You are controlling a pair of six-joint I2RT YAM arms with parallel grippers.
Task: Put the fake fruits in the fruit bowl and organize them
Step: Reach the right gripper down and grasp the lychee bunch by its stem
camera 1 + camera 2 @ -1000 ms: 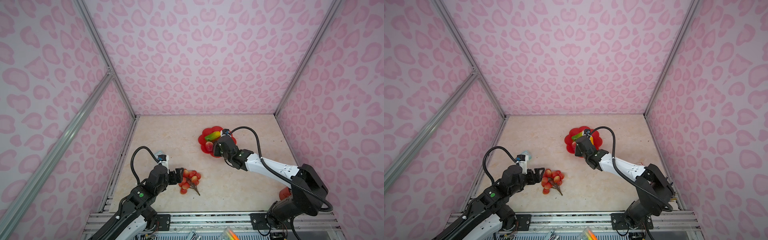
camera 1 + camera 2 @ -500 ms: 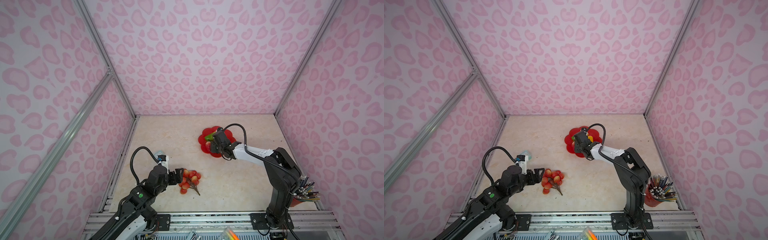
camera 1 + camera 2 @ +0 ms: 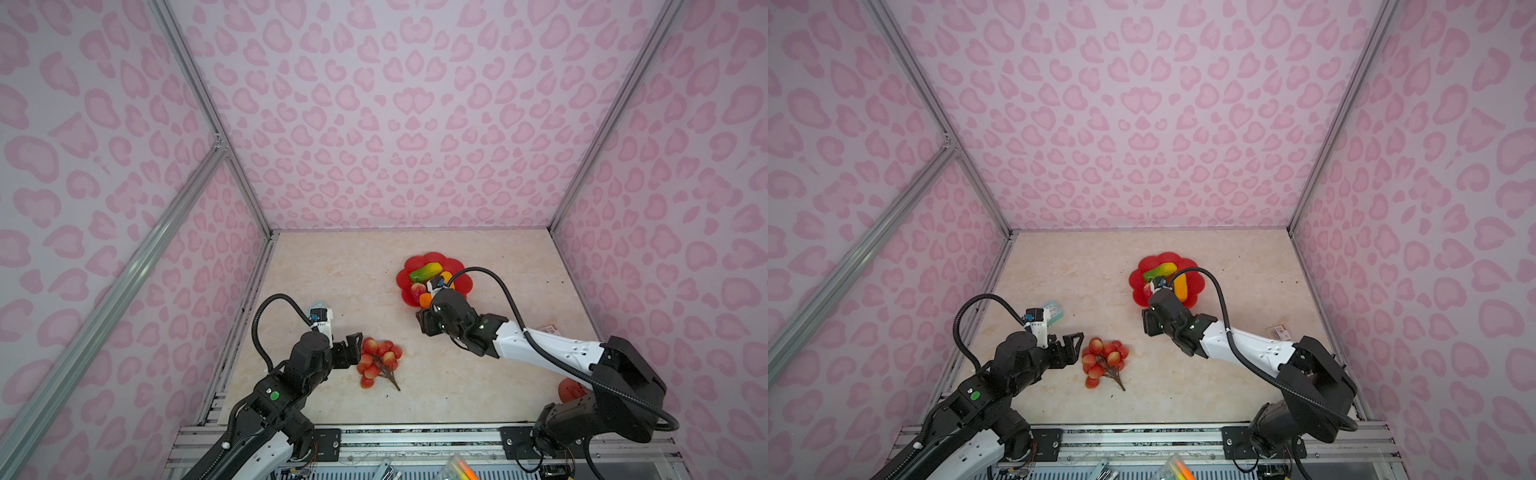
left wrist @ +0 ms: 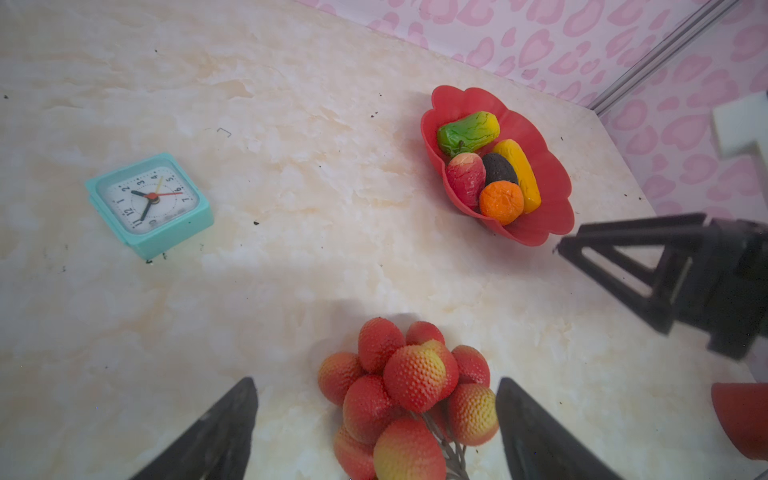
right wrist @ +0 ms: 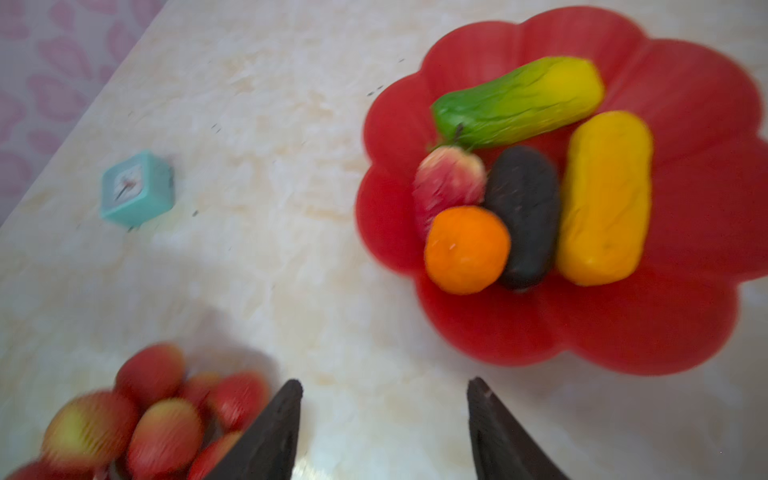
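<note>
Though speckled, marbled tabletop [image 3: 332, 282], pink walls [image 3: 415, 124]

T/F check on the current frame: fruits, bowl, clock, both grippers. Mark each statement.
1. The avocado lies in the fruit bowl, beside the tangerine. True.
2. The teal clock lies on the table, apart from the bowl. True.
3. The red grape bunch is in the bowl. False: it lies on the table, between the open fingers of the left gripper.
4. The right gripper holds the tangerine. False: it is open and empty; the tangerine sits in the bowl.
</note>
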